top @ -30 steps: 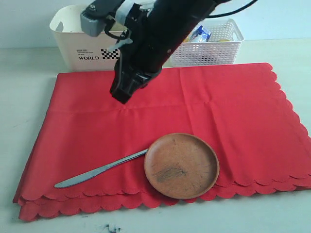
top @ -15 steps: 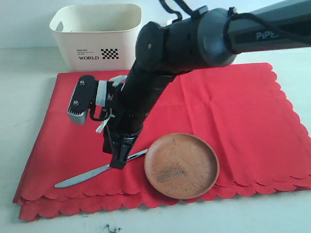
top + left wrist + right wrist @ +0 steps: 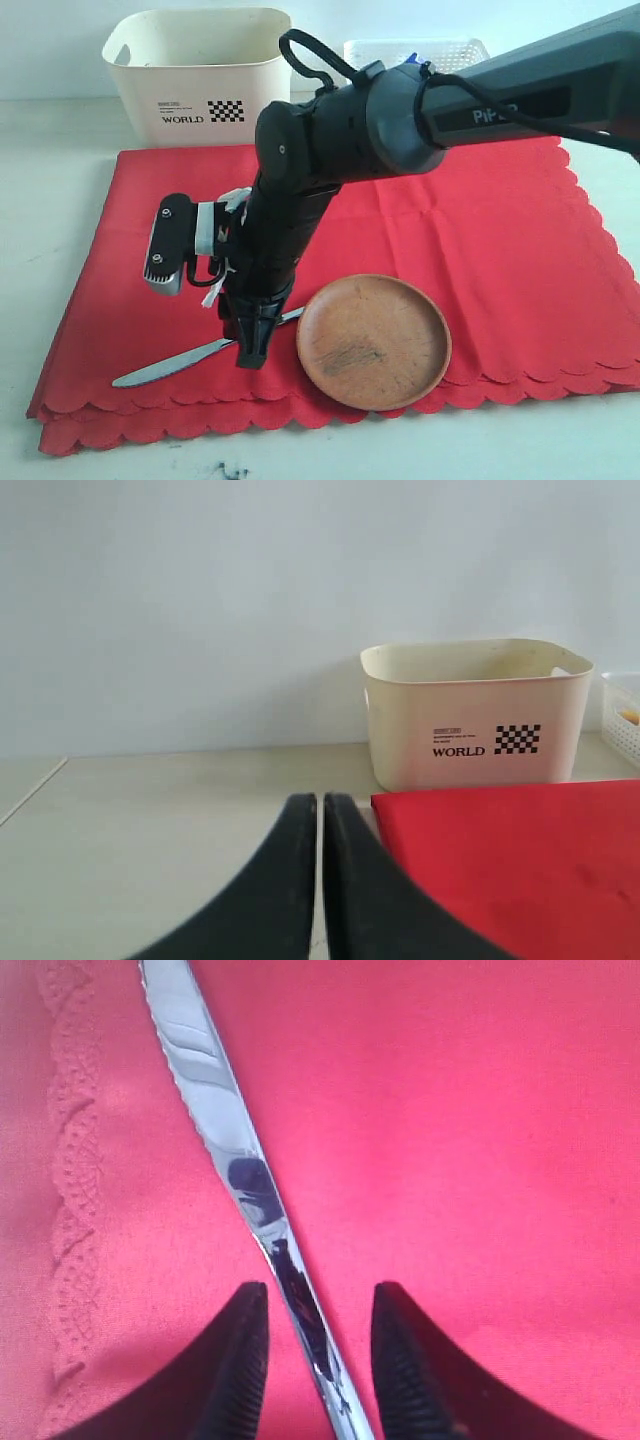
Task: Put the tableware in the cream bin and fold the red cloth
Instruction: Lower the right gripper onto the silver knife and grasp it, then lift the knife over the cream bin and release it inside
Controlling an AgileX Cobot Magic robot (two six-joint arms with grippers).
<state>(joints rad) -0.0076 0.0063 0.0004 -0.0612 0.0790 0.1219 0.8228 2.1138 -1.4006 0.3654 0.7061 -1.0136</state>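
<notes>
**A:** Status, right side?

**B:** A second ago my right pincer (image 3: pixel 252 352) was up over the far part of the red cloth (image 3: pixel 480 230), closed and empty. Now it's down at the near edge and the jaws have parted. They straddle the handle part of the table knife (image 3: pixel 175 366), one finger each side, not clamped on it.

**A:** Knife shifted?

**B:** No, same spot, flat on the cloth. Its handle end meets the rim of the brown plate (image 3: pixel 373 342); touching or tucked under, can't tell. In the wrist view the steel runs between my fingers (image 3: pixel 240 1360) with red showing on both sides.

**A:** Left?

**B:** Left pincer (image 3: pixel 320 880) is shut with nothing in it, parked high off the cloth's corner, looking at the cream bin (image 3: pixel 475 715).

**A:** Meaning?

**B:** Reach done, grasp is next: close, lift, carry to the bin at the back left of the surface (image 3: pixel 40 180). Thin steel on soft fabric, so I'd expect slipping or pinching cloth as the risk. The plate follows. No folding until both are off the cloth.
</notes>
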